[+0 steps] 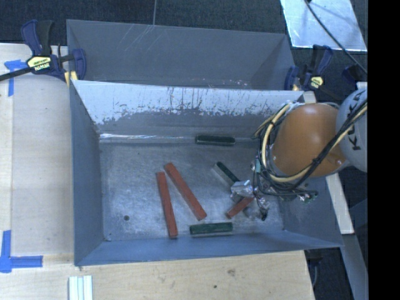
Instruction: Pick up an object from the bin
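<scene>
A grey metal bin (87,167) with sloping walls takes up most of what I see from above. Its flat floor is scuffed and pale.

The robot's arm (353,136) comes in over the bin's right edge. A rounded orange cover (306,139) sits on its wrist, with yellow and black cables looped around it. Below the cover the hand (249,197) hangs low over the floor, close to the bin's front right corner. I cannot tell whether the hand is wide, narrow or gripping anything, because its lower parts blur into the dark cables and metal around them.

Two long reddish-brown sticks lie near the middle of the floor. One (166,205) runs almost straight toward the front edge. The other (185,191) lies just to its right, slanting toward the front right corner. Their upper ends are close together.

A dark green bar (215,140) lies flat along the foot of the back wall. A second dark green bar (210,229) lies along the front edge, between the long sticks and the hand.

A thin grey stick (224,170) lies on a slant just behind the hand, on the side facing the back wall.

A short reddish-brown piece (236,209) lies directly under the hand, tilted, its lower end poking out toward the front green bar. It is the thing nearest the hand, and they look to be touching or nearly so.
</scene>
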Controlling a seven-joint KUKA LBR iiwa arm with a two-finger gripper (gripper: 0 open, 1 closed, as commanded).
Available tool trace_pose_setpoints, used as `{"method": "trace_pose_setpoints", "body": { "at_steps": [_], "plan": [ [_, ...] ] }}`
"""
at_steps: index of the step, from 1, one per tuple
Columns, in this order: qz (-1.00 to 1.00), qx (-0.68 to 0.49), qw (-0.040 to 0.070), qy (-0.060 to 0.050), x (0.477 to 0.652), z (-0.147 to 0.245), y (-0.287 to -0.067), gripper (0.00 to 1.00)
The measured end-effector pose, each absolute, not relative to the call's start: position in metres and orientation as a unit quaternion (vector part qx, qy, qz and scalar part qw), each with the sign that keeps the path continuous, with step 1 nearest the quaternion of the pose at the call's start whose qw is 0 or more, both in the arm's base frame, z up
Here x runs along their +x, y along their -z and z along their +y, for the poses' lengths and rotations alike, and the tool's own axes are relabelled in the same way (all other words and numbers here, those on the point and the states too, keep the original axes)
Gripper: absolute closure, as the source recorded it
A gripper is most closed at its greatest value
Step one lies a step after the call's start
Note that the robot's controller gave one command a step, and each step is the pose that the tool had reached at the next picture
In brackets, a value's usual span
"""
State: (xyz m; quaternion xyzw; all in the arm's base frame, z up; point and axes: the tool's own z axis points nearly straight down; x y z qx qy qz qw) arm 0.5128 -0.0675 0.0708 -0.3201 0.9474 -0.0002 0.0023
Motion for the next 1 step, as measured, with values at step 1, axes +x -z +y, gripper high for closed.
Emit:
{"method": "trace_pose_setpoints", "body": {
  "at_steps": [1],
  "plan": [
    [0.951, -0.310, 0.006, 0.002, 0.5131, -0.0682, -0.2252, 1.00]
  ]
}}
